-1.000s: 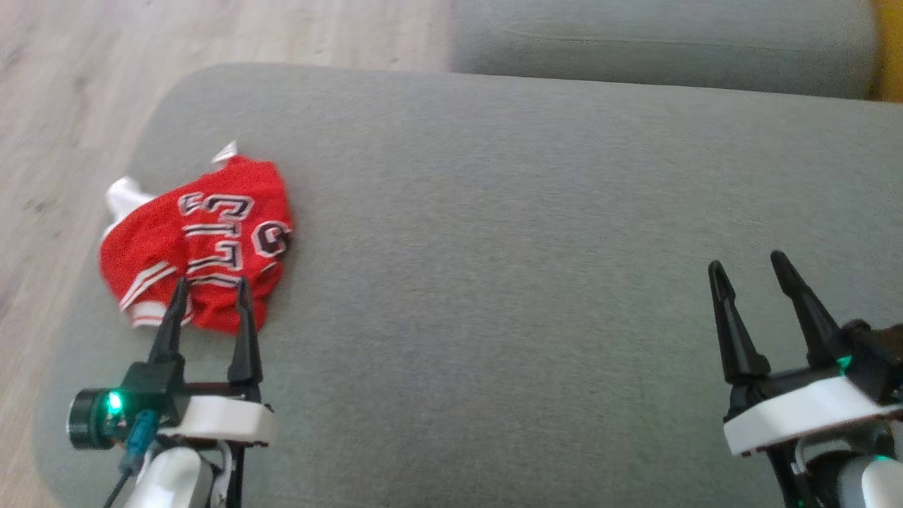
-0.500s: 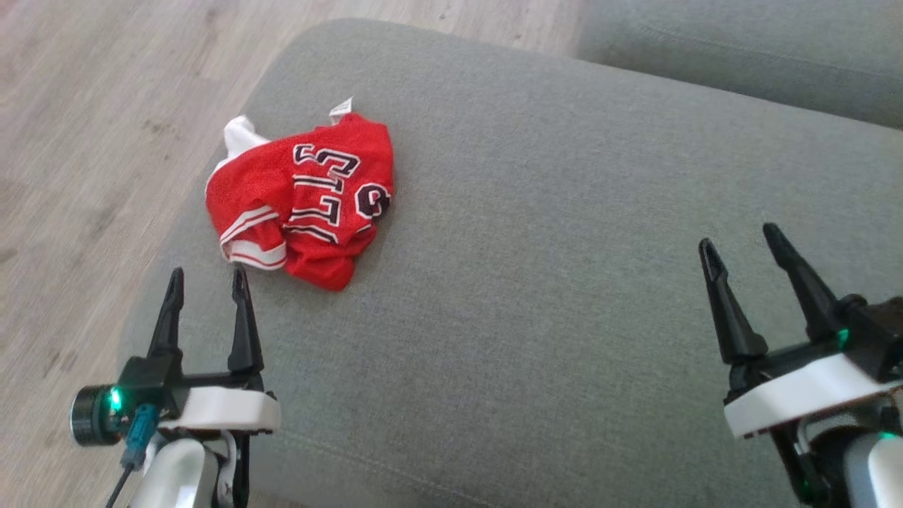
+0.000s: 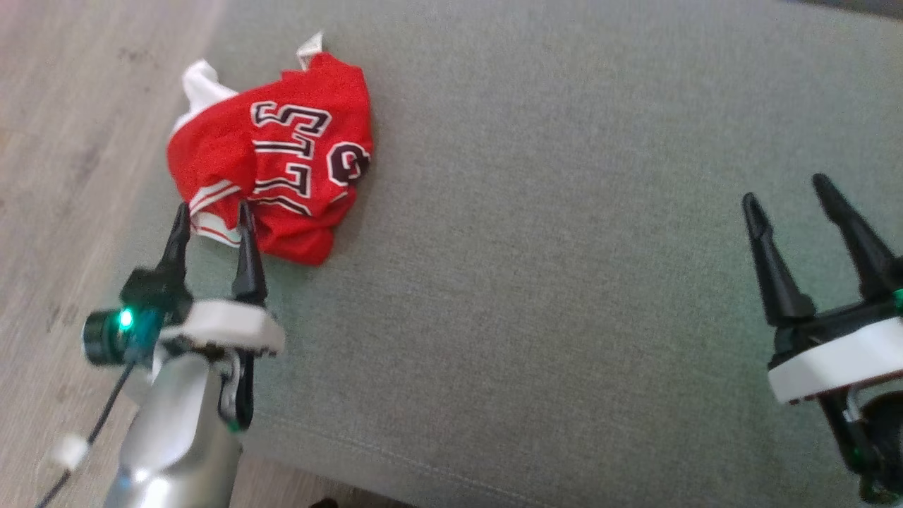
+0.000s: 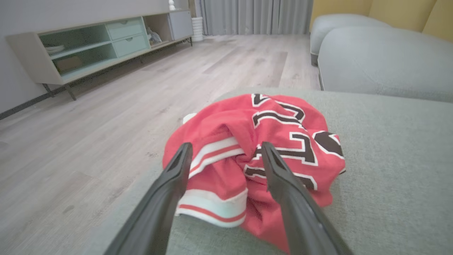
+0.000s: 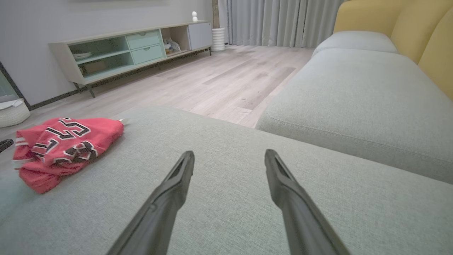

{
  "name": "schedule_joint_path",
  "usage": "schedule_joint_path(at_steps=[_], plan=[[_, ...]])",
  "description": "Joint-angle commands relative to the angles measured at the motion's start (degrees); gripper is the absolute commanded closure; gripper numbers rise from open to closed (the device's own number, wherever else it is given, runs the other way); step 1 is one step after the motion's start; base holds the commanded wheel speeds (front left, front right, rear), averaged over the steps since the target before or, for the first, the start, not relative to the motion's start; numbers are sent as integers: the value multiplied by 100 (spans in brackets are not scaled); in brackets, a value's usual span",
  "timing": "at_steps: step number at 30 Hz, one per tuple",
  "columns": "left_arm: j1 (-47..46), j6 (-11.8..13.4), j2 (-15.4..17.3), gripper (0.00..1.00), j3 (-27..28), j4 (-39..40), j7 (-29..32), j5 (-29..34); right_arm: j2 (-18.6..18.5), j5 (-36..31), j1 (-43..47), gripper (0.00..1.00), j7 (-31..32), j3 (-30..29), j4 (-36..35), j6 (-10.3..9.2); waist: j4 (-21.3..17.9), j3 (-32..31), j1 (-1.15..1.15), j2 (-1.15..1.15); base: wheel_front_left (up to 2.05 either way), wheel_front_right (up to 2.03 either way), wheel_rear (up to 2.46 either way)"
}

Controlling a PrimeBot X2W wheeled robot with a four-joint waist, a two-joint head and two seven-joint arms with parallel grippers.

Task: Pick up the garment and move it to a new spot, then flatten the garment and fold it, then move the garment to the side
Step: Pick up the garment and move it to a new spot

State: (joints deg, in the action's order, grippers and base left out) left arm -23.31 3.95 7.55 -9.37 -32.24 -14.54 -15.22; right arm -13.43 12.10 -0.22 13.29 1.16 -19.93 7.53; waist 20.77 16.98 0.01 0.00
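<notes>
The crumpled red sports jersey with black-and-white lettering and striped white trim (image 3: 275,159) lies bunched at about ten o'clock in the head view. It sits on the far left corner of the broad grey fabric sofa cushion (image 3: 536,282), close to the edge that drops to the pale wood-plank floor (image 3: 63,141). Over the last second the whole head picture has swung, so the camera has turned; the jersey itself looks to lie in the same heap with the same folds. What has changed is the left gripper (image 3: 210,210), at eight o'clock. Half a second ago its tips stood just short of the cloth, and now they overlap the near striped hem. Its two long dark fingers are spread wide with nothing pinched. In the left wrist view they straddle the hem and the central fold, but I cannot tell whether the tips touch the cloth. The right gripper (image 3: 784,189), at four o'clock, hangs over bare cushion well apart from the jersey, its fingers likewise spread and empty. I judge the task to be at its very start: the left arm is lined up for the first pick and nothing is lifted yet. The next move probably calls for coming down and closing on the bunched fold rather than the thin hem. Otherwise only one layer may rise, or the heap may be nudged off the edge at nine o'clock.
</notes>
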Motion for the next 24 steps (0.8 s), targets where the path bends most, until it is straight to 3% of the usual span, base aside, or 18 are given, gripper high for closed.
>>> schedule_joint_path(at_steps=[1,5,12,13,14,15,19,24], plan=[[-463,-101,65,0,154,-264,-16,-34,-150,44,-174,0,66,37,-287,-4,-101,376,-1,0,0,0,0],[-1164,-301,23,0,120,-1308,184,-145,-262,113,-247,0,119,-46,-325,-4,-162,611,-1,0,0,0,0],[-1892,-392,21,0,124,-2838,899,-309,-244,183,-327,0,84,-120,-214,-4,-282,634,-1,0,0,0,0],[-1953,-424,27,11,121,-2933,887,-322,-219,183,-328,0,66,-135,-192,-4,-297,615,-1,0,0,0,0],[-2008,-441,52,65,95,-2988,806,-297,-199,181,-327,0,48,-148,-165,-4,-309,584,-1,0,0,0,0],[-2059,-421,86,100,98,-2993,622,-284,-176,181,-325,0,23,-163,-145,-4,-317,550,-1,0,0,0,0],[-2180,-258,210,100,133,-2901,68,-215,-45,192,-280,0,-68,-268,-61,-4,-290,320,-1,0,0,0,0],[-2170,-80,371,100,224,-2244,-40,-94,77,120,-252,0,-213,-250,60,-4,-312,-115,-1,0,0,0,0]])
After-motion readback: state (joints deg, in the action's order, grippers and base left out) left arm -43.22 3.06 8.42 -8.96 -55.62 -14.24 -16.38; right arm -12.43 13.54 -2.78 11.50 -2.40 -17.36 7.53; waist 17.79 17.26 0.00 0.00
